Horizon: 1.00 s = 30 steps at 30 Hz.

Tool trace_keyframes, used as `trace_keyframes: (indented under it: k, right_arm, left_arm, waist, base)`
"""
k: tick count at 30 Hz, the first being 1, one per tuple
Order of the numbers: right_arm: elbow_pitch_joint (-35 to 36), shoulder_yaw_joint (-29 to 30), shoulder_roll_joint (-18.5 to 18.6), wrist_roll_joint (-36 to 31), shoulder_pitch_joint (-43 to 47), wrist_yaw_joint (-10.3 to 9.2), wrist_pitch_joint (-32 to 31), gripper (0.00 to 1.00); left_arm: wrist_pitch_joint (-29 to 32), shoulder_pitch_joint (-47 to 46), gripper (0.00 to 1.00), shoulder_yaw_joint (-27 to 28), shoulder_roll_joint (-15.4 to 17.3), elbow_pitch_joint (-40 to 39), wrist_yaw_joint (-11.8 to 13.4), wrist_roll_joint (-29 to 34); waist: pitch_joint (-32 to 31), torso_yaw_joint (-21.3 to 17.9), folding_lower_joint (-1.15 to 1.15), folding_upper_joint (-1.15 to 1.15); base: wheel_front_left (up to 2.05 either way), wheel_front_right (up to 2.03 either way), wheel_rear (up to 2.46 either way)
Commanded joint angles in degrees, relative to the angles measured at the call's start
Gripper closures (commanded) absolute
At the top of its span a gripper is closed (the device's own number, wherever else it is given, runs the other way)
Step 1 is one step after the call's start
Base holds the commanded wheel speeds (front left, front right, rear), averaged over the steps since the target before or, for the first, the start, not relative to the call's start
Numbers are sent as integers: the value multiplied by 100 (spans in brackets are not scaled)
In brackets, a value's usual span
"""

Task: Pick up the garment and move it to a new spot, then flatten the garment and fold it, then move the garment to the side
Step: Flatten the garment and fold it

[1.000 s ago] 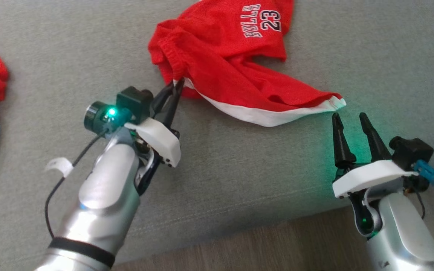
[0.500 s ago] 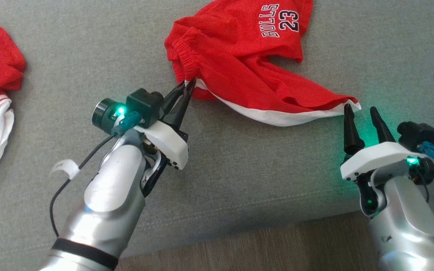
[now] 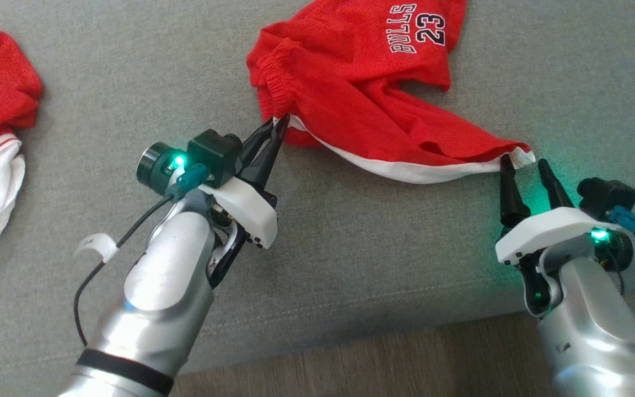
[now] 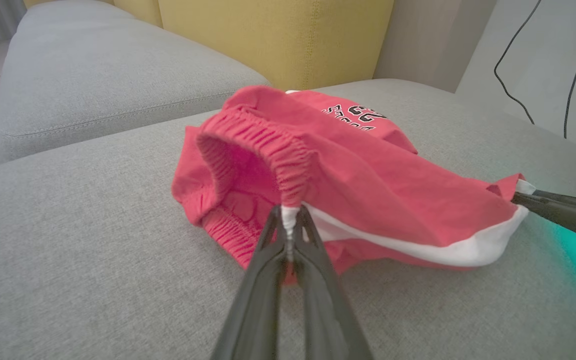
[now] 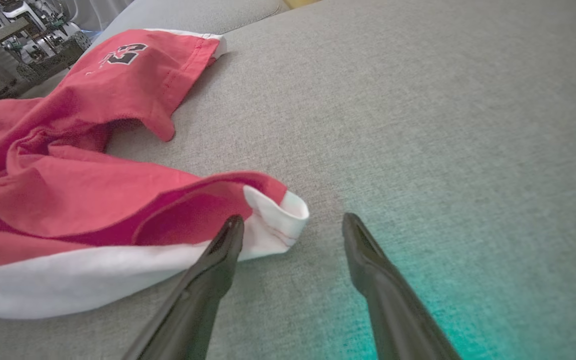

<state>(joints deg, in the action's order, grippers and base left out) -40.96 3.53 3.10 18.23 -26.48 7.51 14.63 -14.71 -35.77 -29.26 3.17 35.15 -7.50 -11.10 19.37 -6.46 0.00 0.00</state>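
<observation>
Grey fabric sofa seat (image 3: 350, 264), stitched seam near its front edge. Wood-plank floor (image 3: 378, 361) below that edge. Second grey seat cushion (image 4: 93, 75) alongside, yellow back cushion (image 4: 278, 35) behind. Pale wall (image 4: 543, 50), black cables (image 4: 496, 72) hanging.

Soft, even daylight falls on the sofa (image 3: 378, 248). A green glow spills just beside my right tool (image 3: 524, 160); my wrist views bow at the edges.
</observation>
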Motion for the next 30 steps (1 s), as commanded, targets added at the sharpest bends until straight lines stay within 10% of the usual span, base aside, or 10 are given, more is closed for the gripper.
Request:
trace_keyframes:
  k: [1,3,9,30]
  right_arm:
    - [116,-170,-23,48,-130,-2,37,0]
    - [95,-208,-23,73,-138,-2,37,4]
    - [58,-265,-23,105,-148,-2,37,100]
    - [1863,-1120,136,1106,29,-2,-489,100]
  left_arm:
    - [-29,-123,100,144,78,-202,1,39]
    - [-29,-125,100,135,78,-198,1,40]
    - [-29,-120,100,133,79,-187,1,10]
    - [-21,432,100,-212,581,-943,1,-606]
  waist:
    - [1,10,0,0]
    - [4,20,0,0]
    - [-10,47,0,0]
    - [-1177,377,0,0]
  base:
    - [0,0,0]
    - [0,0,0]
    - [0,0,0]
    - [0,0,0]
